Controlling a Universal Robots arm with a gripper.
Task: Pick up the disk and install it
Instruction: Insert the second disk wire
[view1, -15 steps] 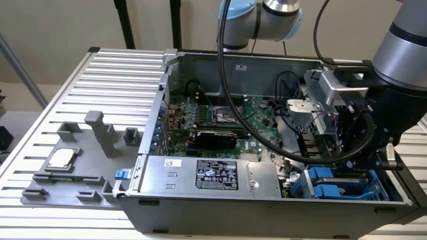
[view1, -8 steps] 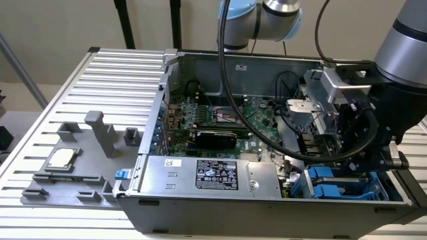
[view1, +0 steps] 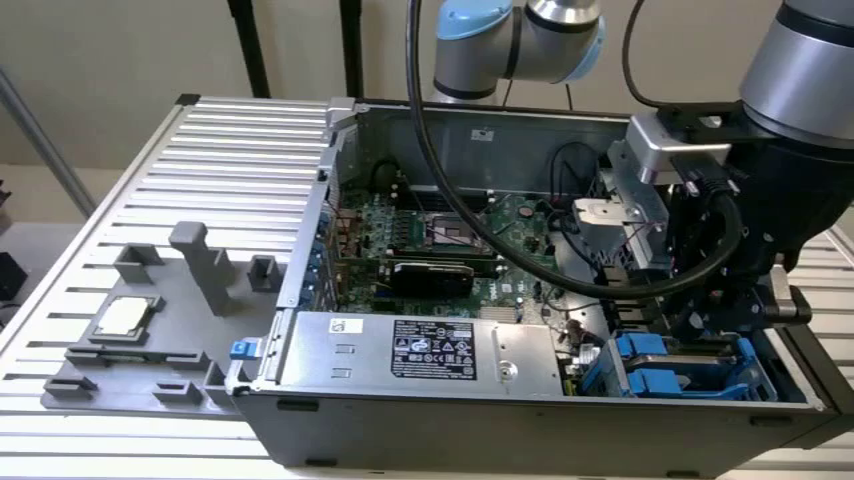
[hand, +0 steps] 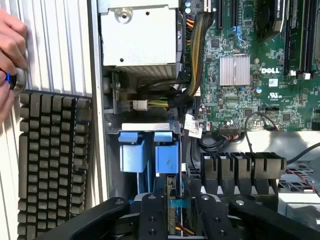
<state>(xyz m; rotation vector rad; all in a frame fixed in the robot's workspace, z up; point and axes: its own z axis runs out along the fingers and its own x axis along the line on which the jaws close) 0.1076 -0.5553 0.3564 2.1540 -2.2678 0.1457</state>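
1. computer case (view1: 534, 405): open grey tower lying on its side on a ribbed metal worktop (view1: 240, 150), interior facing up.
2. motherboard (hand: 260, 65): green board on the case floor, with a finned silver heatsink (hand: 235, 70).
3. power supply (view1: 414, 350): large silver box with a black label, along the near wall of the case in the exterior view.
4. disk (hand: 150, 152): seated in the drive bay at the case corner toward the exterior view's right; blue carrier tabs (view1: 654, 362) visible, silver edge showing above them in the wrist view.
5. gripper (hand: 172, 205): black, lowered inside the case directly over the drive bay, just beside the blue tabs. jaws: set close together with a narrow gap; whether they clamp any part of the disk, i cannot tell.
6. grey fixture tray (view1: 147, 330): on the worktop toward the exterior view's left, carrying a small square silver chip (view1: 120, 318).
7. keyboard (hand: 52, 165): black, outside the case wall, wrist view.
8. person's hand (hand: 11, 60): beside the keyboard, holding a small blue and silver item (hand: 15, 80).
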